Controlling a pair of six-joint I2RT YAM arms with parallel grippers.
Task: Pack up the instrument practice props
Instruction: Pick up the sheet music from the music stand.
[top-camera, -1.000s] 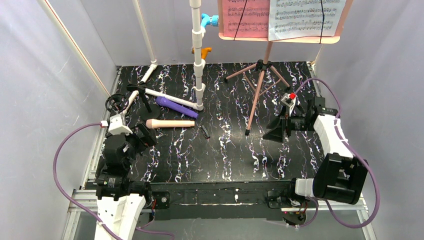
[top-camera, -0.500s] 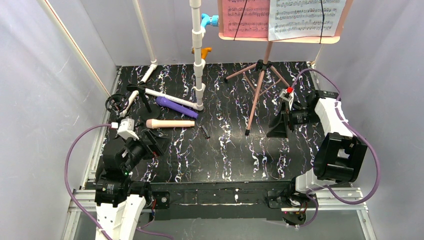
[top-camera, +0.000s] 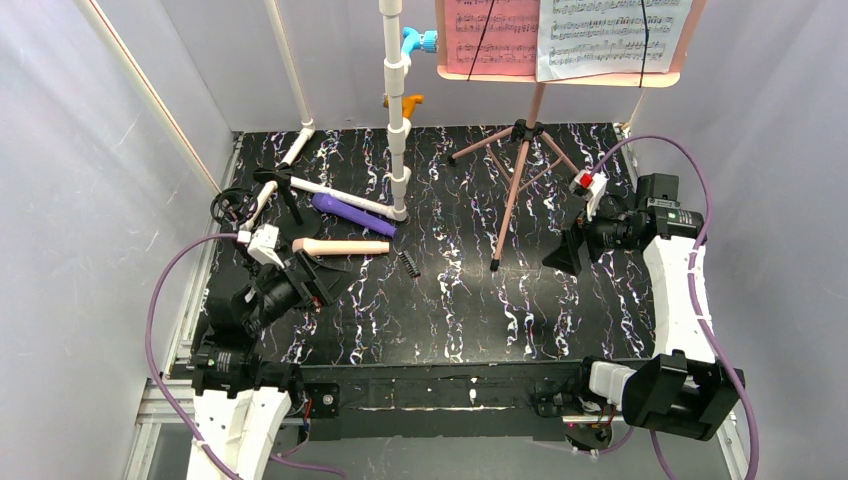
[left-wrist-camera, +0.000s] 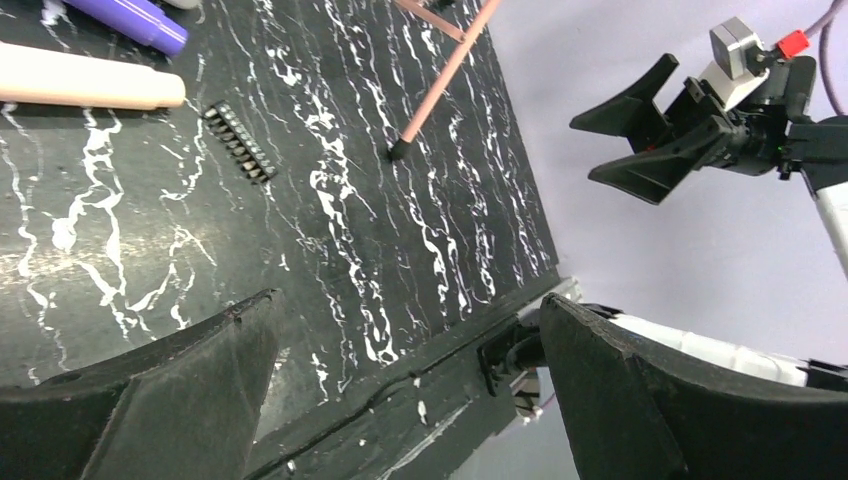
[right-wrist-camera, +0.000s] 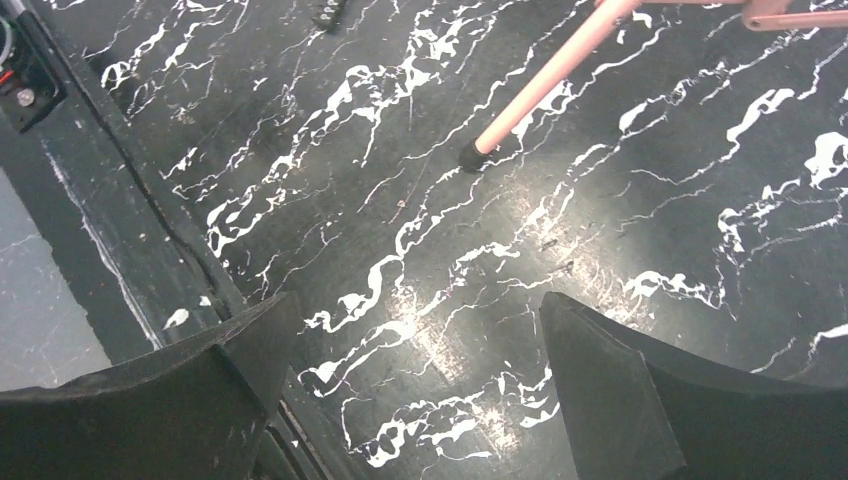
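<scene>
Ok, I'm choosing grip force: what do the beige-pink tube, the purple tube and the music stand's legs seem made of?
Beige-pink tube: probably matte plastic, even colour, no glare. Purple tube: likely glossier plastic, pale highlight along it. Music stand legs: thin straight rods, pink-coated metal or plastic; cannot tell which.

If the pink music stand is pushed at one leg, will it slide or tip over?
Likely to tip: the pink music stand is tall, and its wide desk with sheet-music pages sits high above three thin legs. The legs look slender, so it is probably light and may skid on the smooth table first.
</scene>
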